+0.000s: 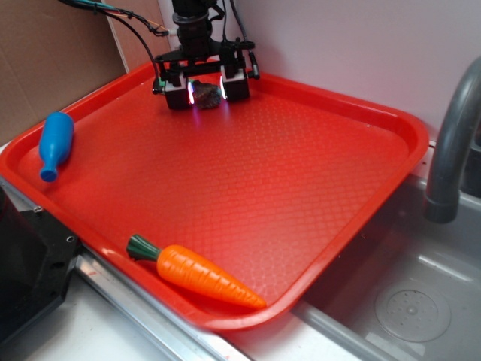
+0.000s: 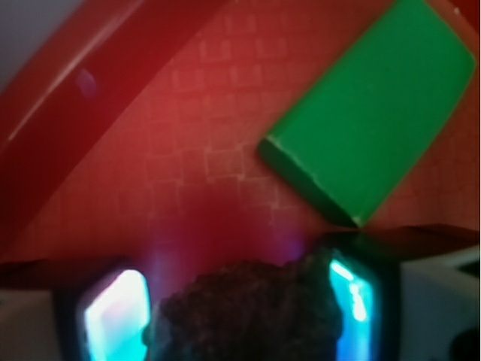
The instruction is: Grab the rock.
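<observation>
At the far back corner of the red tray (image 1: 361,195), close to its rim, the claw (image 1: 207,89) stands low with its two fingers on either side of the rock (image 1: 207,96). From the wrist view the rock (image 2: 248,312) fills the space between both lit pads (image 2: 116,316), and it seems to touch them on both sides, so I judge the claw is closed on the rock, or very nearly. I cannot tell whether the rock rests on the tray or is already a little lifted.

To do this step well, the grip should be made firm before any rise, because the rough, angular faces of the rock can turn or slip between flat pads. The lift should go straight up and slowly, so the tray rim behind is not hit. A green block (image 2: 372,105) lies flat just beyond the fingers, apart from them; it should not be pushed. The blue bottle (image 1: 55,143) and the carrot (image 1: 199,275) are well apart and make no trouble.
</observation>
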`<state>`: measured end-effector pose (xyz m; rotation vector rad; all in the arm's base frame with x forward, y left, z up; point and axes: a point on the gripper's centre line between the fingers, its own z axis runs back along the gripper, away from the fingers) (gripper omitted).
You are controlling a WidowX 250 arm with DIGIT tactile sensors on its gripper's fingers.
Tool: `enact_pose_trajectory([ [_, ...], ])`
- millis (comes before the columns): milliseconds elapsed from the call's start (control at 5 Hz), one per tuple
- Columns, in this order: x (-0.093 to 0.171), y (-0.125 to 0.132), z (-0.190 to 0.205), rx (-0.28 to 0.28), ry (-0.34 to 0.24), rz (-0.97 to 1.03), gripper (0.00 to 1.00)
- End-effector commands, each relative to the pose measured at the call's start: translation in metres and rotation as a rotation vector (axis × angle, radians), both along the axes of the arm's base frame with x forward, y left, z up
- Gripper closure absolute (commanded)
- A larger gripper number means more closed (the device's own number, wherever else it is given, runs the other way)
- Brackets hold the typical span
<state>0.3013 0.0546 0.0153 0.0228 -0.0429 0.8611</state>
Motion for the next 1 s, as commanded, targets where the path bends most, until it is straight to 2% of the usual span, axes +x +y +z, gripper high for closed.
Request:
enact_pose_trajectory([
  [0,-0.018,0.000,0.018,0.022,-0.033,-0.017,1.00],
  [200,-0.021,-0.004,0.030,0.011,0.017,-0.063,1.00],
  [400,-0.043,-0.024,0.080,-0.044,0.002,-0.298,1.00],
  [600,-0.061,-0.043,0.130,-0.096,-0.040,-0.550,1.00],
  [800,-0.071,-0.060,0.165,-0.076,-0.084,-0.802,1.00],
])
